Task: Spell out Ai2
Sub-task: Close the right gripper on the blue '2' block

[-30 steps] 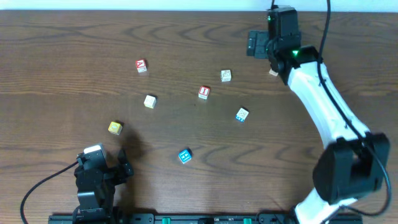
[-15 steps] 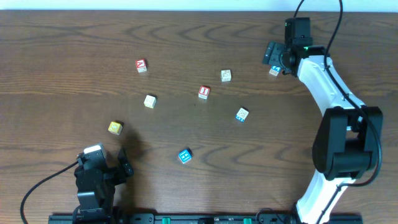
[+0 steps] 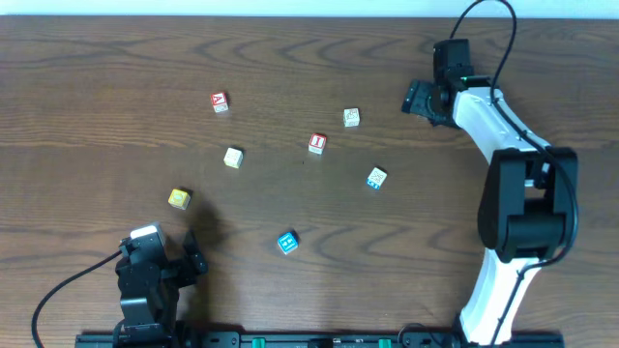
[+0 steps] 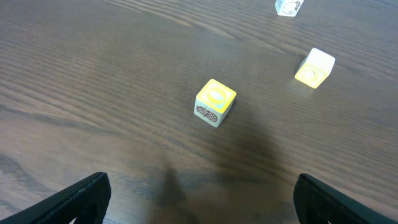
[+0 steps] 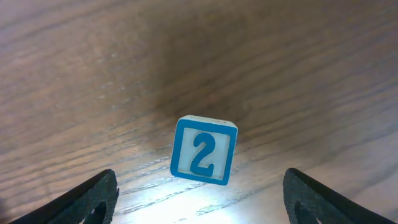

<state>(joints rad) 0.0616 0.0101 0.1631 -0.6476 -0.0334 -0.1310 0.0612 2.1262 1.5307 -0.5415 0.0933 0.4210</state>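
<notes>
Hovering above the small white wooden cube with a blue "2" (image 5: 204,151), far right on the dark wooden table (image 3: 97,77), the right gripper (image 3: 423,100) stands wide open and empty, fingers flanking the cube without touching. For a sound grasp, descend squarely and close on opposite flat sides. The red-and-white wooden cube marked "A" (image 3: 219,101) and the red-and-white wooden cube marked "I" (image 3: 316,143) lie well apart to the left. The left gripper (image 3: 191,257) rests open, holding nothing.
</notes>
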